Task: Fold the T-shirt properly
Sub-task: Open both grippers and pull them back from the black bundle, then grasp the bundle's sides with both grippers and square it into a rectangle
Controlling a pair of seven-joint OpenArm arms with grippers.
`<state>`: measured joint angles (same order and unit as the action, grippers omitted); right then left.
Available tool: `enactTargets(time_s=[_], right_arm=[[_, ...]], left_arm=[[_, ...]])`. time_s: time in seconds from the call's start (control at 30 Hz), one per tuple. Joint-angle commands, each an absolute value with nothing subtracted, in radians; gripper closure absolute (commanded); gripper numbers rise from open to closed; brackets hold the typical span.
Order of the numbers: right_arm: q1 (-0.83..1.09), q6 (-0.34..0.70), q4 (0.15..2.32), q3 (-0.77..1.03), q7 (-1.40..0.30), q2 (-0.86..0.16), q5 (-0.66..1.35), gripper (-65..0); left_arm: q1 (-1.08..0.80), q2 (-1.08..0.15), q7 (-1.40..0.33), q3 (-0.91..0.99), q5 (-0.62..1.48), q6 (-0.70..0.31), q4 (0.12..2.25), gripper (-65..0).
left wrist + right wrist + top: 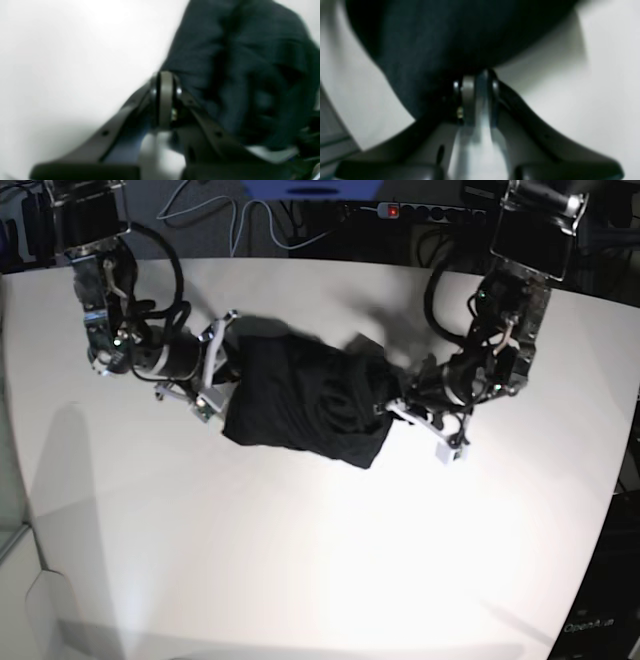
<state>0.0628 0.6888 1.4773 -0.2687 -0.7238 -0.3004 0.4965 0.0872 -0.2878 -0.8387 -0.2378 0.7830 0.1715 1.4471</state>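
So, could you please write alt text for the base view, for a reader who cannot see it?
A bunched black T-shirt is stretched between two robot arms above a white table. The right gripper grips one end, the left gripper the other.

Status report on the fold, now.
Left gripper and right gripper both shut on T-shirt, bunched between them above table. Nothing in the way.

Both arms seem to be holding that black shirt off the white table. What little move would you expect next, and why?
Probably both arms lower together and lay the T-shirt flat on the table. The left gripper and right gripper are each shut on an opposite end, and the cloth hangs bunched and wrinkled between them, so it looks not yet neatly folded.
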Motion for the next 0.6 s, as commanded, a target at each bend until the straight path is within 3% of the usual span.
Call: enactTargets(time_s=[0.0,0.27,0.57], right_arm=[[0.062,0.698,1.492,-0.285,-0.717,-0.303,0.498,-6.7],[0.122,0.698,1.494,-0.409,-0.662,-0.268,0.498,-6.7],[0.191,0.698,1.580,-0.338,-0.605,-0.364,0.498,-6.7]], left_arm=[[0.128,-0.282,-0.826,-0.232,0.796,0.160,1.463,-1.1],[0.266,-0.271,-0.845,-0.168,0.802,0.166,1.498,-1.1],[0.143,-0.321,-1.063,0.136,0.796,0.160,1.596,-1.1]])
